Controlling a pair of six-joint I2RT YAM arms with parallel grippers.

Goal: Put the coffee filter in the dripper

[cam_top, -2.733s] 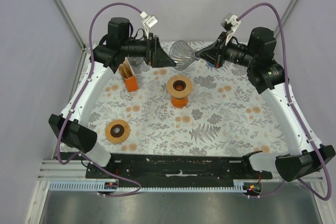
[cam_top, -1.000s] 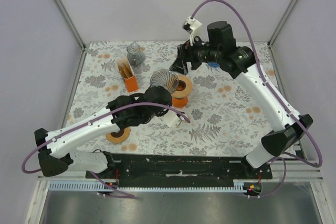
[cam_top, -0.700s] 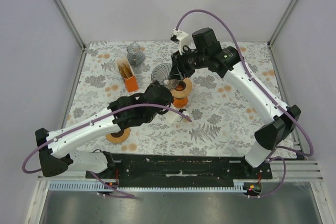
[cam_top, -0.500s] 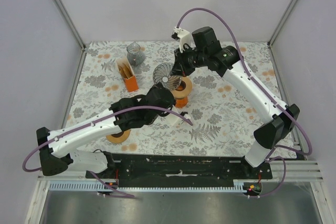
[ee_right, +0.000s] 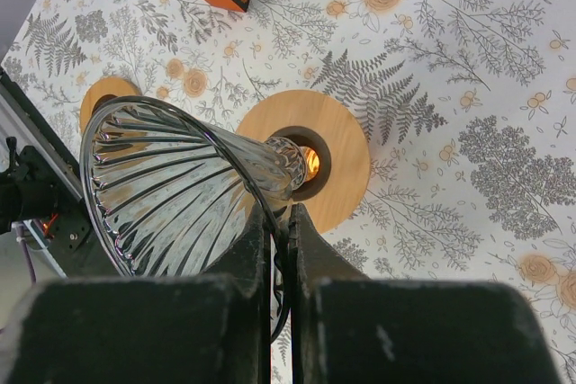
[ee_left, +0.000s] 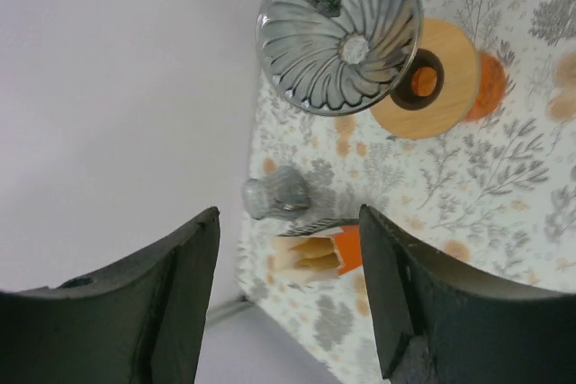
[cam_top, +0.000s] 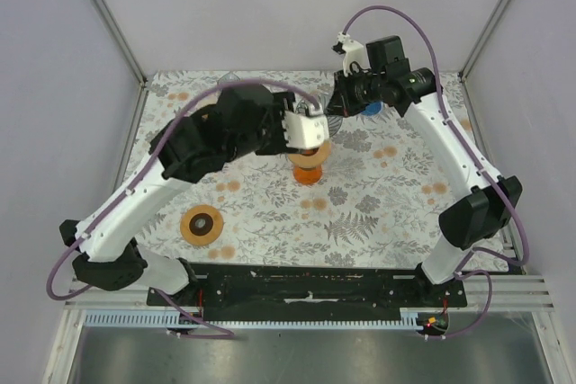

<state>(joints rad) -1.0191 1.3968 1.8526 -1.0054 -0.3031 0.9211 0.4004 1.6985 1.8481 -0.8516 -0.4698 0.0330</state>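
The ribbed glass dripper (ee_right: pixel 171 186) hangs in my right gripper (ee_right: pixel 281 222), which is shut on its thin rim wire, above the wooden ring stand (ee_right: pixel 328 164) on its orange base. In the top view the dripper (cam_top: pixel 329 121) is mostly hidden between the two wrists. Brown paper filters (ee_left: pixel 306 254) stick out of the orange box (ee_left: pixel 346 249) on the table's left side. My left gripper (ee_left: pixel 288 312) is open and empty, held high over the table, looking down on the dripper (ee_left: pixel 346 38) and the stand (ee_left: pixel 441 87).
A small glass jar (ee_left: pixel 279 195) stands near the back left corner beside the box. A wooden disc (cam_top: pixel 202 224) lies at the front left. A blue object (cam_top: pixel 371 108) sits under the right wrist. The left arm (cam_top: pixel 216 132) hides the box from above.
My left arm has swung up from low at the front to high over the back middle. My right gripper has carried the dripper a little back and right, still over the stand.
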